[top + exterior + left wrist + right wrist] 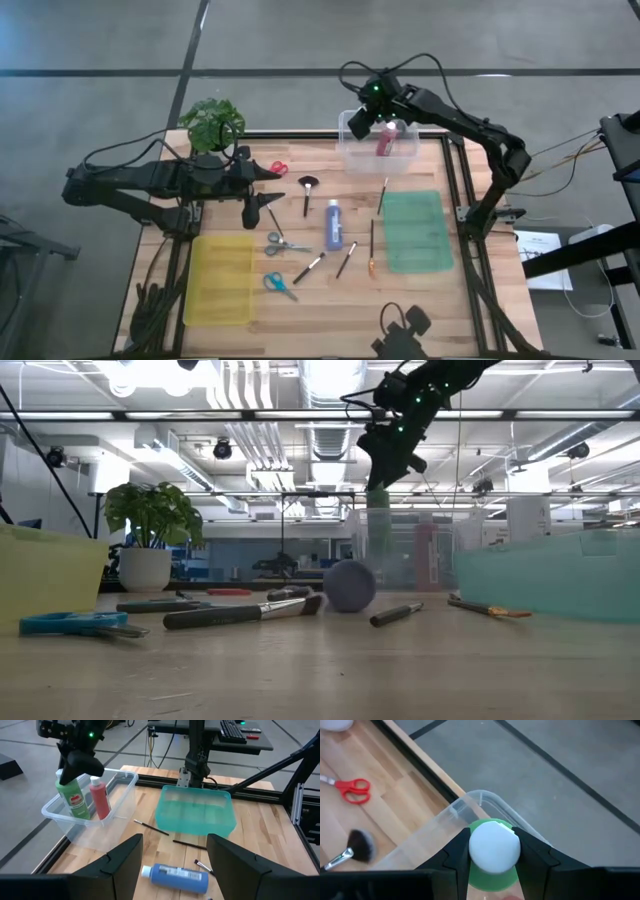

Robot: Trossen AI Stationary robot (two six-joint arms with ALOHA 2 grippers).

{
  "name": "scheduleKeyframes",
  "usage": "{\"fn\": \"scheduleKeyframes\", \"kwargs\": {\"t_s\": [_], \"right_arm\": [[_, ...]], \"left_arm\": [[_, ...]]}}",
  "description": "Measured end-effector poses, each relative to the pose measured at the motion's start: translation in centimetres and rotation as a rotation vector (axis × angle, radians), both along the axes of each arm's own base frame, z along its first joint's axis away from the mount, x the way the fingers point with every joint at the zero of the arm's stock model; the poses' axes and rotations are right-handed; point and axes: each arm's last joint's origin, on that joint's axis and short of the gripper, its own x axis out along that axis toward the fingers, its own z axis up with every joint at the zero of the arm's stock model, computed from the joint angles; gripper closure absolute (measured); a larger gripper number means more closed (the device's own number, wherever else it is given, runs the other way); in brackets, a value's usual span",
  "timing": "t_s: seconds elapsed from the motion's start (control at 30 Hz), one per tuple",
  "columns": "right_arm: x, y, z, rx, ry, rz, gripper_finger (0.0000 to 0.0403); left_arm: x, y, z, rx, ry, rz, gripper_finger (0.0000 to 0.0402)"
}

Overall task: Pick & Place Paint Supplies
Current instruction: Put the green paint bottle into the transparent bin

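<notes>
My right gripper (494,851) is clamped on the white cap of the green bottle (74,796). Both fingers (456,857) press the cap's sides, and the bottle hangs upright below them. In the high view I sit at about 1 o'clock on the table, over the clear bin (352,152). The left wrist view shows the bottle's base down inside the bin, just beside the red bottle (99,798); I cannot tell if it touches the floor.

Handling: the bottle looks like a rigid plastic squeeze bottle, moderately heavy if full. The smooth, rounded cap could slip, so my grip is only fair. Gripping the neck under the cap would be safer. I judge that letting go low will keep it from tipping against the red bottle.

My left gripper (175,857) waits at 9 o'clock with its fingers spread, holding nothing.

Still on the table:
- The blue bottle (333,224) lies on its side at centre. It would roll, so it is best gripped across the body.
- The red scissors (278,168) are at 11 o'clock.
- The fan brush (307,190) is just right of them.
- The thin brushes (347,258) and two more scissors (280,285) sit toward 6 o'clock. All lie light and flat, so they need a pinch at mid-handle.
- The green tray (412,232) is at 3 o'clock.
- The yellow tray (222,280) is at 7 o'clock.
</notes>
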Motion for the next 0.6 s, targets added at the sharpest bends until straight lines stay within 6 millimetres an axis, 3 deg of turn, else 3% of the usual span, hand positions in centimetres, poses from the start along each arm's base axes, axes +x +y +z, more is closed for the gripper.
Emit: {"fn": "scheduleKeyframes", "kwargs": {"t_s": [0.6], "right_arm": [[-1.1,-0.3,-4.8,0.084,-0.039,-0.041,0.0288]], "left_arm": [[0.0,0.0,0.0,-0.022,-0.007,0.009,0.0167]]}}
